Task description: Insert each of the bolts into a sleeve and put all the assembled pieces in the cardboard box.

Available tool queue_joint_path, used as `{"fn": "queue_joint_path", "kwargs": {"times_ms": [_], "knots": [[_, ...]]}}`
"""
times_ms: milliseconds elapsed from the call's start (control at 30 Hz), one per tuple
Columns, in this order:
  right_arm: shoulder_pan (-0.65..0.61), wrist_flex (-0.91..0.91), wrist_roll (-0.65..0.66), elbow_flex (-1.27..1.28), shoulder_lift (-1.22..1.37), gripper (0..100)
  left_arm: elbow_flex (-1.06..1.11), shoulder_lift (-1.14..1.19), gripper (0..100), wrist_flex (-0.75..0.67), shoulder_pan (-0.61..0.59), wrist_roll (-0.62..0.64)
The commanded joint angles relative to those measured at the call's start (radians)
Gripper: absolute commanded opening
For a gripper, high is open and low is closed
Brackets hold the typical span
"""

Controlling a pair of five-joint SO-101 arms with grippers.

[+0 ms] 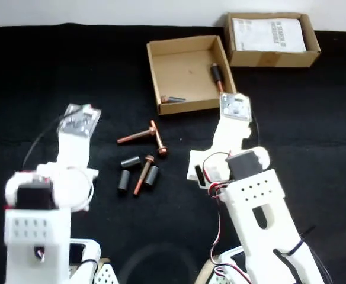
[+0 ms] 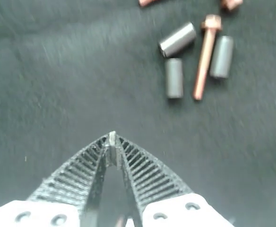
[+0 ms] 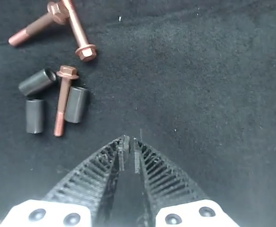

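Looking down over the black surface (image 1: 54,71), three loose bolts and three loose sleeves can be seen lying between the two arms. One bolt (image 1: 136,137) is crossed near its head by a second bolt (image 1: 159,139). A bit nearer the arms, a third bolt (image 1: 143,175) is flanked by two sleeves: the left sleeve (image 1: 124,180) is set slightly apart from it, while the right sleeve (image 1: 152,176) looks to be touching it. A tilted sleeve (image 1: 130,161) is found just beside that bolt's head.

The cardboard box (image 1: 161,65) is placed farther back with its top open. Two assembled pieces are already in it, one piece (image 1: 216,74) against the right wall and another piece (image 1: 173,99) in the near left corner.

The left arm (image 1: 72,165) is parked left of the loose parts; its jaws are pressed together at the tips, with nothing pinched. The right arm (image 1: 238,154) is held near the box's front right corner; its jaws are drawn nearly together too, with just a thin slit left and nothing gripped.

A second box (image 1: 271,58) with a printed sheet (image 1: 268,32) in it is seen at the back right.
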Motion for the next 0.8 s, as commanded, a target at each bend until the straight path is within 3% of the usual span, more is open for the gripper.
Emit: {"fn": "queue_joint_path", "kwargs": {"times_ms": [0,333,500,767], "knots": [[-0.010,-0.116,-0.005,0.085,-0.022,0.8,-0.202,0.196,1,0.101,0.010,-0.006],[-0.116,-0.275,-0.005,0.145,0.229,1.2,-0.282,0.312,2,0.161,0.010,-0.006],[-0.120,-0.360,-0.008,0.056,0.383,1.3,-0.278,0.314,13,0.161,0.010,-0.002],[-0.200,-0.426,-0.083,-0.139,0.624,1.3,-0.228,0.315,14,0.160,0.012,-0.002]]}}
